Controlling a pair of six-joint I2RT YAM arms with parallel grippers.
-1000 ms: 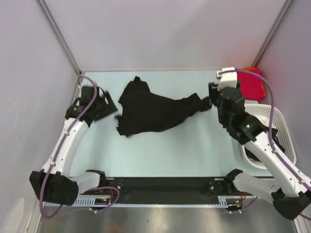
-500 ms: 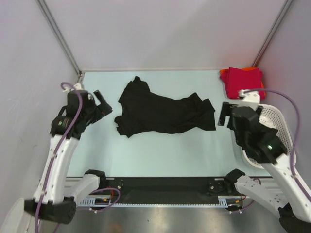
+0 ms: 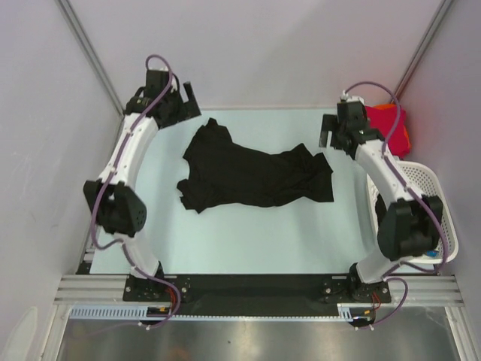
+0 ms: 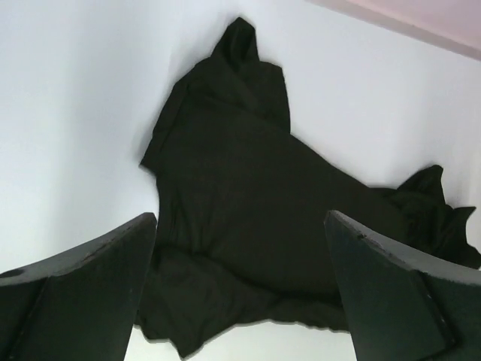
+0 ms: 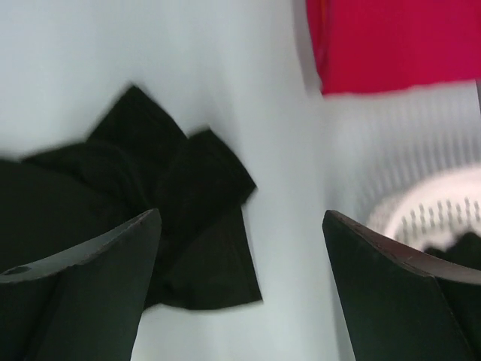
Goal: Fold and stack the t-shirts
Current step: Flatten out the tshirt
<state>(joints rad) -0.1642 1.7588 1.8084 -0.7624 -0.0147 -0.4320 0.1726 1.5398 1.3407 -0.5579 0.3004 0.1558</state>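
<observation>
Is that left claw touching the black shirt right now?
Apart. In the left wrist view the black t-shirt lies well beyond the open left gripper, none of it against the fingers; the top view shows pale table between them.

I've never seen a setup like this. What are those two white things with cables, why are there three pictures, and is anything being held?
They are robot arms, the left arm and the right arm, bolted to the near edge of a table. The wide picture comes from a fixed camera above and behind them. The other two come from a small camera on each wrist; the dark wedges at the bottom are that arm's own two fingers. On the table lies a black t-shirt, rumpled and not folded. In the far right corner sits a red t-shirt, with a white lattice basket next to it. The left gripper and the right gripper are both open and hold nothing; each points toward one end of the black shirt without touching it.
</observation>
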